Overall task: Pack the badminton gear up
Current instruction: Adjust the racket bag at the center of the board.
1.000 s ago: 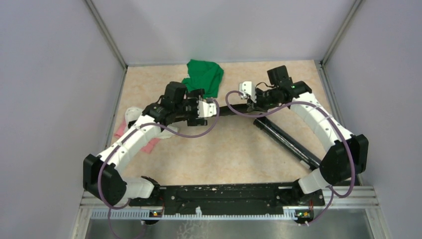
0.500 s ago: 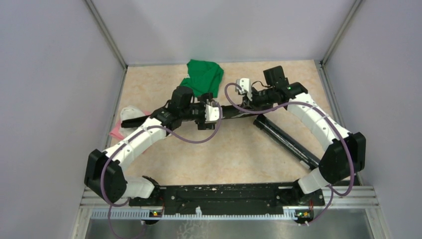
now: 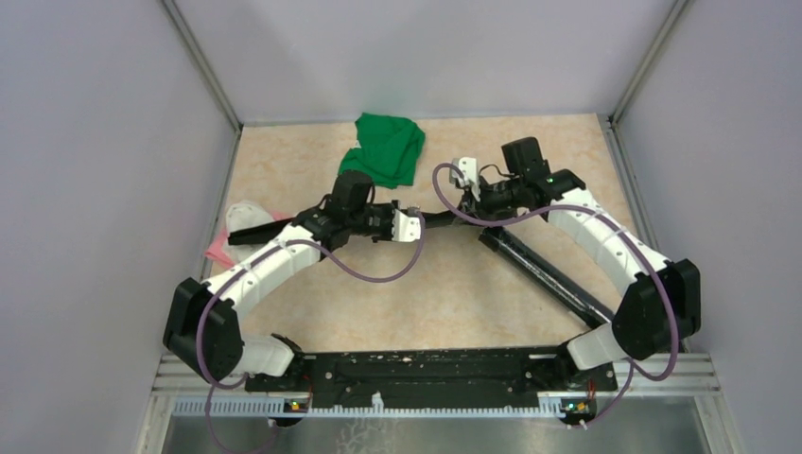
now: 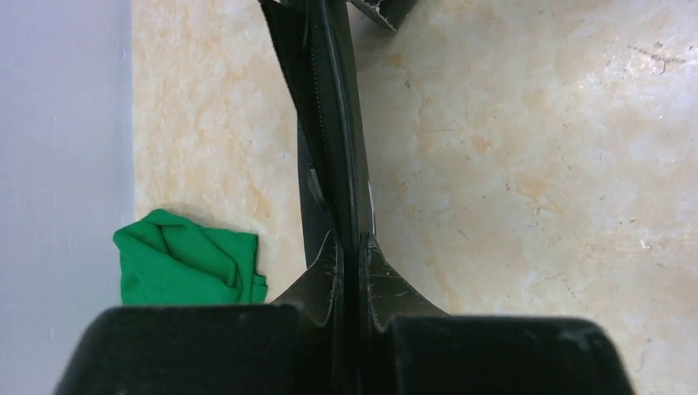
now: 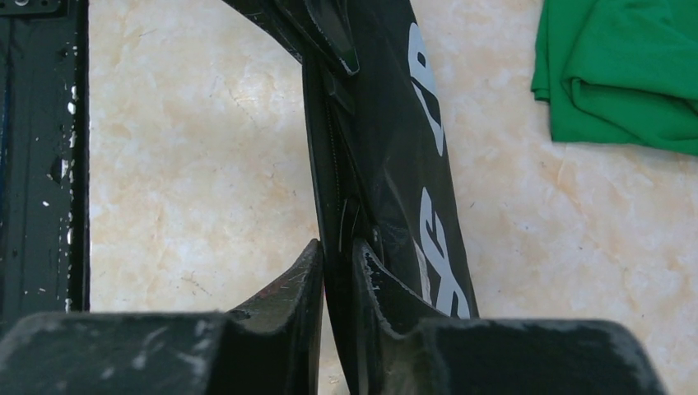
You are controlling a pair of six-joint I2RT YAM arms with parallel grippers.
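At the left edge of the desk the white and pink cloths lie as they did a second ago, with the left end of the racket bag lying across them. The change is at the left gripper: a second ago it stood wide open beside the bag; now its fingers are pinched tight on the bag's zipped edge, with only the seam between them. The bag stands on edge across the middle of the desk, strung between the two arms. The green cloth sits behind it near the far edge, untouched and no part of the job. The right gripper was already clamped on that same edge further right, by the white lettering; its fingers hold the fabric with barely a gap. The tube lies flat on the right, slanting from near the bag's right end toward the near right corner, not yet packed. With its edge gripped in two places, the bag looks ready to be pulled taut or spread for loading or zipping. No rackets or shuttlecocks show; whether they are inside cannot be told.
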